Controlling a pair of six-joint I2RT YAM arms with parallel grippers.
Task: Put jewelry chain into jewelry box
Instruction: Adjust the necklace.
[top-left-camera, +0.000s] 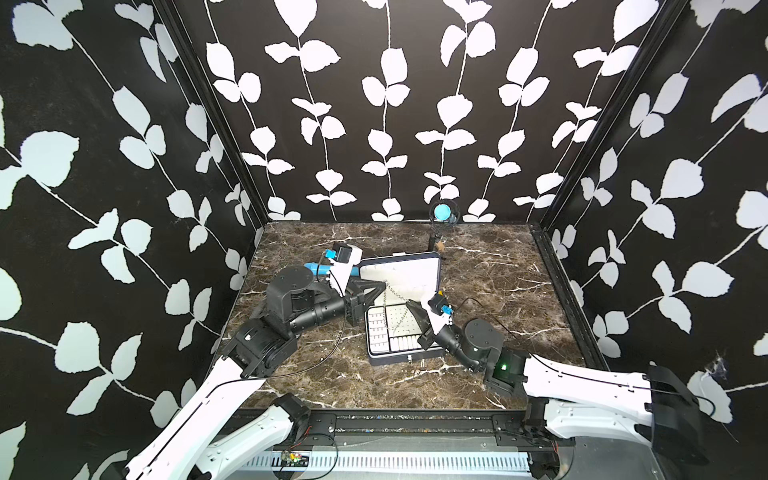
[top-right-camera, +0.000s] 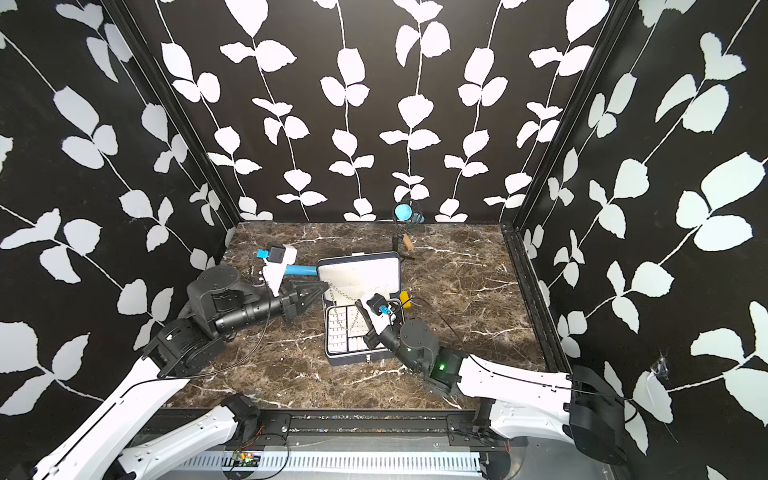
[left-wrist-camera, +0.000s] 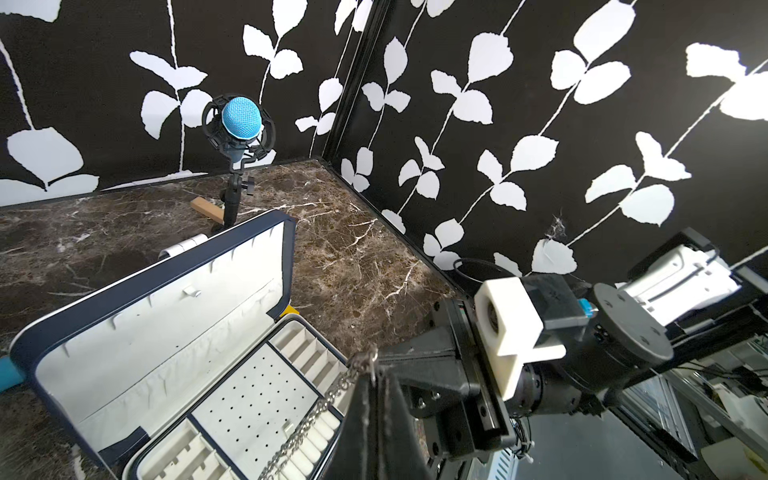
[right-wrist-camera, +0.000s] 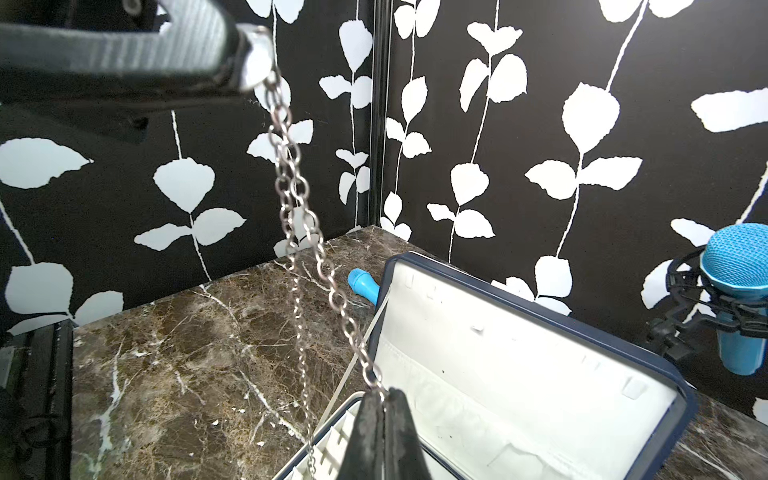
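Notably, the right gripper (right-wrist-camera: 384, 395) was clamped shut on the jewelry chain (right-wrist-camera: 291, 187), over the right side of the tray (left-wrist-camera: 253, 399). The jewelry box (top-left-camera: 409, 359) sat open on the marble table (top-left-camera: 498, 291), w/ its lid (top-left-camera: 399, 270) upright at the far side. One strand ran from the right gripper to the left gripper (left-wrist-camera: 374, 368), also pinched shut on the chain, in front of the lid lining. A 2nd strand hung from the left gripper over the tray; contact w/ tray not determinable. Beyond the lid a blue tube (right-wrist-camera: 363, 284) lay on the table. A mic (top-left-camera: 442, 212) on a stand stood at the back wall.
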